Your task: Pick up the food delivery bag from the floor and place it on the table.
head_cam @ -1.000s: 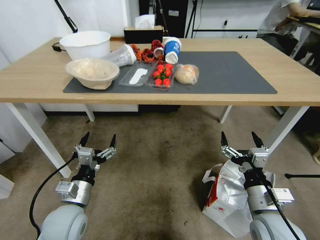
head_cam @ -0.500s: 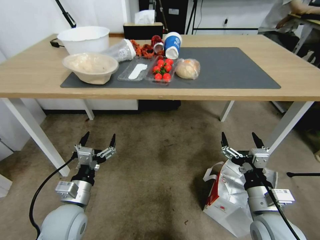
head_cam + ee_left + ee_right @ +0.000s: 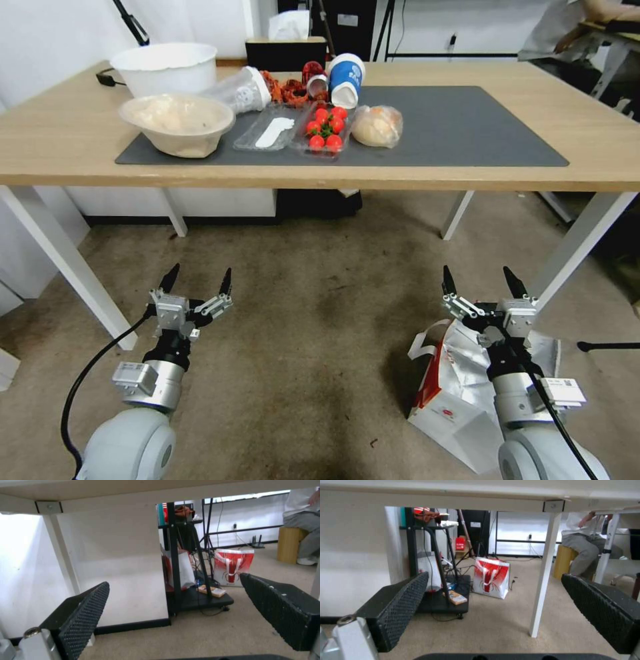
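The food delivery bag [image 3: 453, 400], white with a red side panel and crinkled foil lining, lies on the floor [image 3: 320, 347] at the lower right of the head view. My right arm partly covers it. My right gripper [image 3: 477, 273] [image 3: 495, 575] hangs open just above the bag's far end, a white loop handle [image 3: 421, 345] beside it. Over bare floor to the left, my left gripper [image 3: 201, 270] [image 3: 173, 580] is open with nothing between its fingers. The table [image 3: 67, 153] with its dark grey mat [image 3: 467, 127] stands ahead.
The mat's left half has a white bucket [image 3: 163, 67] behind it and holds a bowl [image 3: 177, 123], a tomato tray [image 3: 325, 130], a bun pouch [image 3: 377, 125] and cups. White table legs [image 3: 580, 247] [image 3: 67, 267] flank the arms. Another red-and-white bag [image 3: 491, 580] and a black stand [image 3: 175, 555] sit beyond the table.
The whole head picture has shifted, so the camera moved; the table edge now sits higher in it. Both grippers hold the same open pose and the bag lies where it was.
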Available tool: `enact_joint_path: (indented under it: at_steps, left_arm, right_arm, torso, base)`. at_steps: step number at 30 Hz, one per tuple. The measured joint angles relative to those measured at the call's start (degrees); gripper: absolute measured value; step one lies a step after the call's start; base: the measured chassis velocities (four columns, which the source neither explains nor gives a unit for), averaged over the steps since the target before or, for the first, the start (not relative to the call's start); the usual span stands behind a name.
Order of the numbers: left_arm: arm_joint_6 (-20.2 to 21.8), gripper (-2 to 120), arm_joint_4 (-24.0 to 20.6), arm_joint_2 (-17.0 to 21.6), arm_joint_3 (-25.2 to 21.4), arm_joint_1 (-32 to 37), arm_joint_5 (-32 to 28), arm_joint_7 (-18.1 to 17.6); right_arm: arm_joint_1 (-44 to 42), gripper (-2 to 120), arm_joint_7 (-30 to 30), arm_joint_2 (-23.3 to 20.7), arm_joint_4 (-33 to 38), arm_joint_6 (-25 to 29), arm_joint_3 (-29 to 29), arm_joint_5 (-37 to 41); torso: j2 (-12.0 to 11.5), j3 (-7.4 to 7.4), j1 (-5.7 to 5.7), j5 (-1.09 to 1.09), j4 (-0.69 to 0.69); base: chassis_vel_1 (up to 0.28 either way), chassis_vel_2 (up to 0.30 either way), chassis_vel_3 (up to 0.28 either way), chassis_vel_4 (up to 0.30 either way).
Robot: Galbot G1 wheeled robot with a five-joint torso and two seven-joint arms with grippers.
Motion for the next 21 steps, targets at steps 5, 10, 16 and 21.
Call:
enact_joint_path:
  at_steps: [5, 10, 16, 21]
  left_arm:
    - [-0.02, 98, 0.14, -0.02, 0.04, -0.08, 0.0, 0.0]
    - [-0.02, 98, 0.21, -0.08, 0.2, -0.12, 0.03, 0.05]
    - [-0.02, 98, 0.24, -0.12, 0.12, -0.16, 0.03, 0.04]
    - [-0.03, 98, 0.34, -0.05, 0.06, -0.13, 0.01, 0.05]
  right_arm:
    - [0.05, 100, 0.0, -0.12, -0.06, -0.03, 0.3, 0.32]
    - [0.11, 100, 0.0, -0.35, -0.2, -0.08, 0.61, 0.76]
    - [0.41, 100, 0.0, -0.28, -0.34, -0.24, 0.75, 1.12]
    - [0.36, 100, -0.02, -0.27, -0.38, -0.29, 0.75, 1.18]
  torso:
    - [-1.14, -0.86, -0.29, 0.0, 0.0]
    - [-2.31, -1.75, -0.57, 0.0, 0.0]
    - [-3.29, -2.58, -0.71, 0.0, 0.0]
    - [-4.72, -3.75, -0.98, 0.0, 0.0]
  base:
    - [0.0, 0.0, 0.0, 0.0]
    - [0.0, 0.0, 0.0, 0.0]
    - [0.0, 0.0, 0.0, 0.0]
    - [0.0, 0.0, 0.0, 0.0]
